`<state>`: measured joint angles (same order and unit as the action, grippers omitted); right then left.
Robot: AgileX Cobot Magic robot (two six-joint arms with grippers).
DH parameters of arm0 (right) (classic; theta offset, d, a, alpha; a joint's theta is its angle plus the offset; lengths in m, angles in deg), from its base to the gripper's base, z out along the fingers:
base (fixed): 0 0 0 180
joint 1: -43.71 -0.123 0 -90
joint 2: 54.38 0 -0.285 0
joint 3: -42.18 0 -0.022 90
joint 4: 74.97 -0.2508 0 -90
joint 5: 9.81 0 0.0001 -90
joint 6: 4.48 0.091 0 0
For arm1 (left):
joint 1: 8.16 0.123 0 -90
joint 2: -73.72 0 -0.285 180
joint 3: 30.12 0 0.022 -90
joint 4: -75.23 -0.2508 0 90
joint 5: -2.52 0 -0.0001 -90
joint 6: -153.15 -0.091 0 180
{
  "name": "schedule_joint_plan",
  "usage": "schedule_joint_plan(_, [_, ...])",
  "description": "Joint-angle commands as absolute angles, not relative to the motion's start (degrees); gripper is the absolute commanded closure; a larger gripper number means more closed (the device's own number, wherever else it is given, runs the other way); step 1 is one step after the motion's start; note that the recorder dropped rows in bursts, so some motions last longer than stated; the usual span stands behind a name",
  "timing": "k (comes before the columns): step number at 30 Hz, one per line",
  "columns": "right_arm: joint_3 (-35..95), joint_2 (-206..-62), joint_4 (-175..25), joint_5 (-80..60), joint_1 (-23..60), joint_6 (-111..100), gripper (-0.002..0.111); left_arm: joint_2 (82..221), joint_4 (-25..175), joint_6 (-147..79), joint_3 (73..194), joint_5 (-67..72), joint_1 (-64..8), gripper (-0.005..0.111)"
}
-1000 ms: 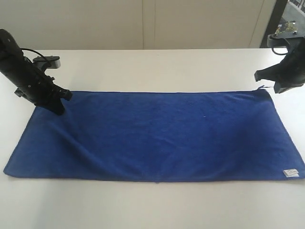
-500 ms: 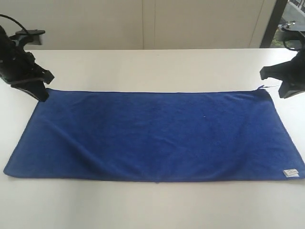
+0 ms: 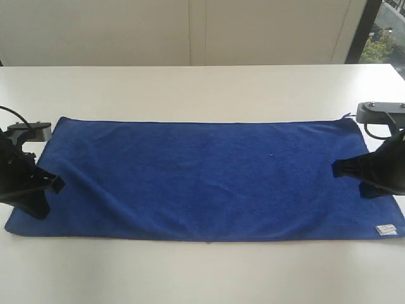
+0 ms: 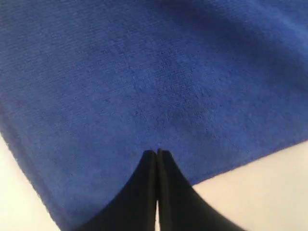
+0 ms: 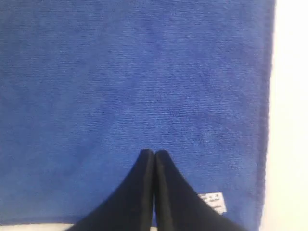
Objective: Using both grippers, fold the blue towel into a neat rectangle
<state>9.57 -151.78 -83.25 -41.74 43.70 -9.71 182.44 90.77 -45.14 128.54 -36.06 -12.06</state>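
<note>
1. A bare strip of the white counter [image 3: 202,272] runs along the bottom of the exterior view.
2. Just past it is the near long edge of the blue towel [image 3: 202,177]. The towel lies spread open and nearly flat across the middle of the frame, with soft ripples in its lower left part.
3. A small white tag [image 3: 386,230] sits on the towel's lower right corner.
4. The left end effector [image 3: 38,208] is at the lower left of the frame, at the towel's short left edge near the near corner. In the left wrist view, the left end effector [image 4: 157,155] has its two black fingers [image 4: 144,187] nearly closed with nothing to be seen between them. The tips are over blue cloth near a corner, with white counter on both sides.
5. The right end effector [image 3: 370,190] is at the right of the frame, over the towel's short right edge and a little above the tag. In the right wrist view, the right end effector [image 5: 154,154] is clenched, with nothing in it. The tag [image 5: 212,201] is just beside its fingers.
6. I cannot tell if either tip touches the cloth.
7. Farther back is the towel's far long edge, straight across the frame. A tiny loose thread [image 3: 345,116] sticks up at its far right corner.
8. Beyond that is more bare counter, then a pale wall [image 3: 190,31]. A window [image 3: 389,38] with green leaves shows at the upper right.
</note>
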Motion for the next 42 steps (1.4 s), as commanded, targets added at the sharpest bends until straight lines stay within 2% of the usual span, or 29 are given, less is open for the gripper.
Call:
schedule_joint_plan(1, [8.66,-155.04,-74.97,-39.4,43.72,-1.39,0.108,185.54,91.47,-43.53,127.72,-35.03,-12.03,0.107])
schedule_joint_plan(17, [8.66,-161.58,-67.33,-44.01,43.72,6.36,0.108,186.54,85.82,-40.34,127.4,-39.57,-12.03,0.107])
schedule_joint_plan(42, [9.28,-161.55,-62.95,-47.5,43.72,11.07,0.108,186.54,84.0,-40.34,127.4,-40.52,-12.03,0.107])
